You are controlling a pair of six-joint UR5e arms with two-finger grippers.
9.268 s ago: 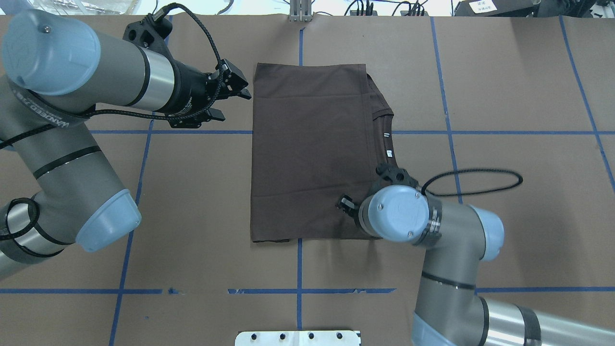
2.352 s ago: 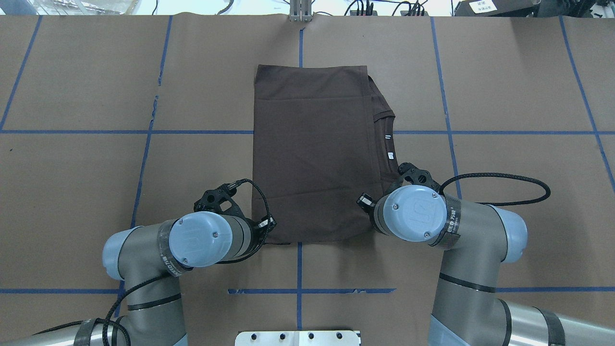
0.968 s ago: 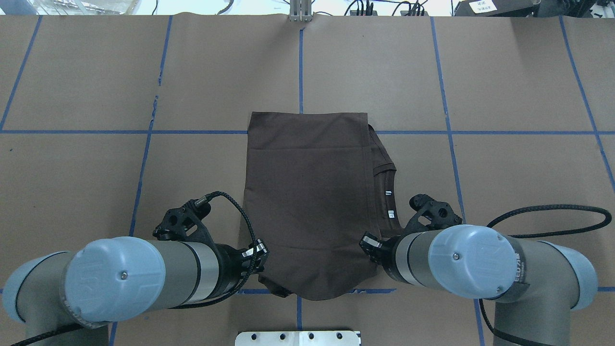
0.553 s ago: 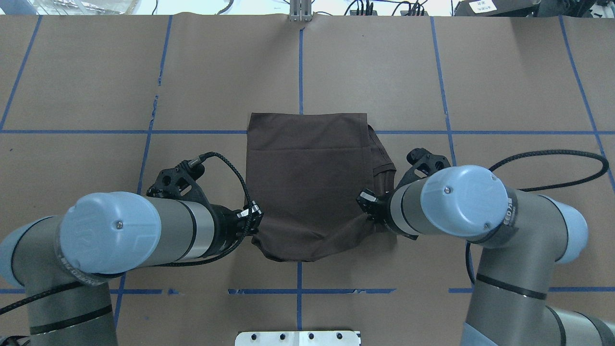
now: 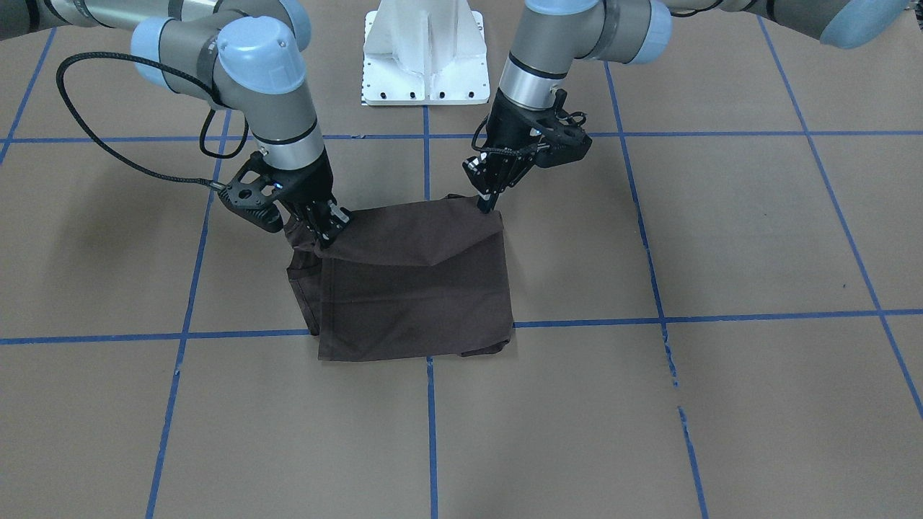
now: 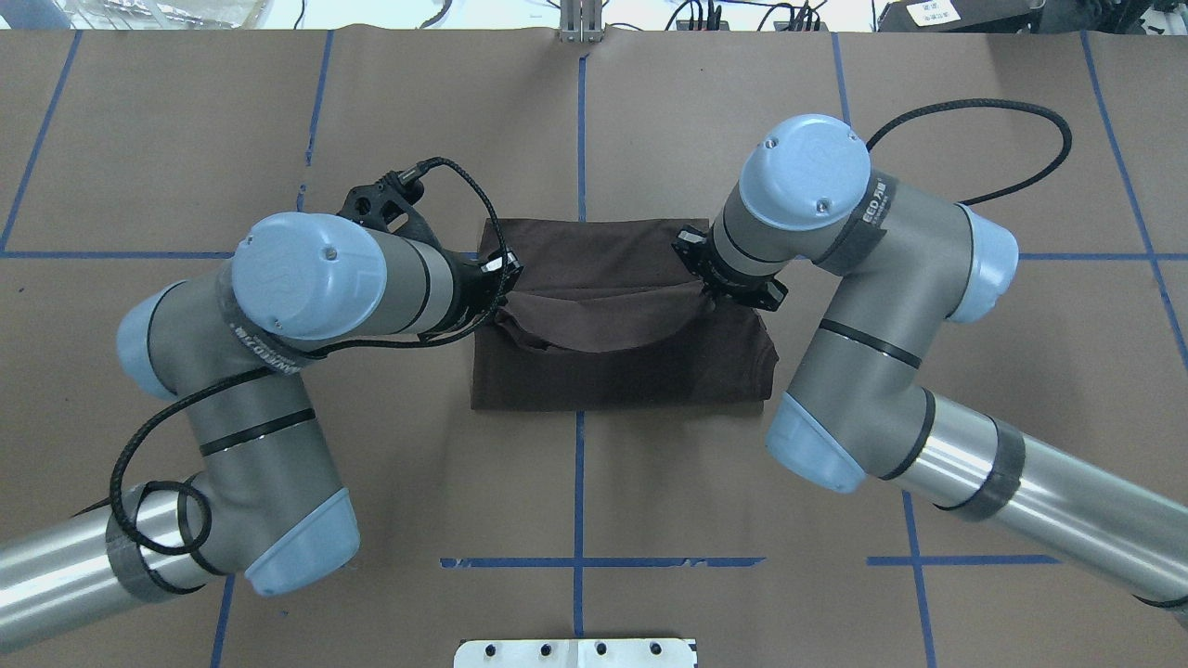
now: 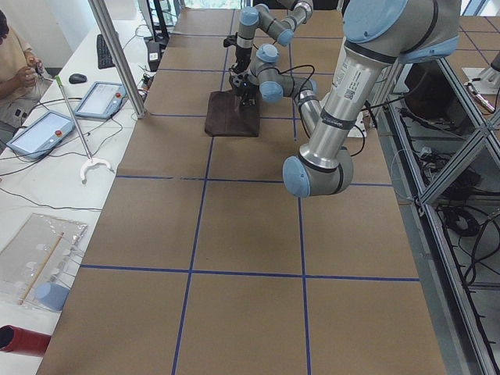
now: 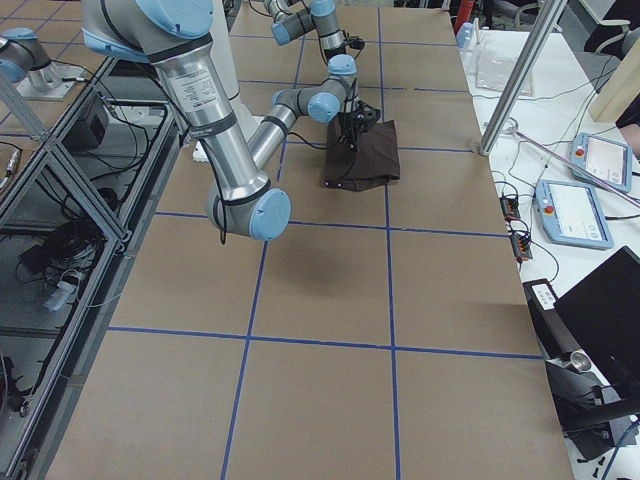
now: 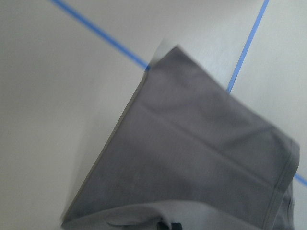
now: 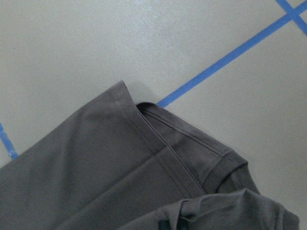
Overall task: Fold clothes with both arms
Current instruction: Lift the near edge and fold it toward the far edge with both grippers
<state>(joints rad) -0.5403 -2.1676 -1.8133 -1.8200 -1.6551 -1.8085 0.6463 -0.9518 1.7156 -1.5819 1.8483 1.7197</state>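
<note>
T-shirt (image 6: 622, 371), dark brown, lies below and between the two grippers, its lower layer flat on the table (image 6: 186, 139). One raised corner is pinched tight in the left gripper (image 5: 487, 204), the other in the right gripper (image 5: 326, 229). The lifted edge sags between them, doubled over the flat part.

Shirt (image 9: 192, 158) blurred in left wrist view, cut at btm edge. Overhead: left arm (image 6: 316, 278) & right arm (image 6: 817, 181) hide shirt's lifted corners.
</note>
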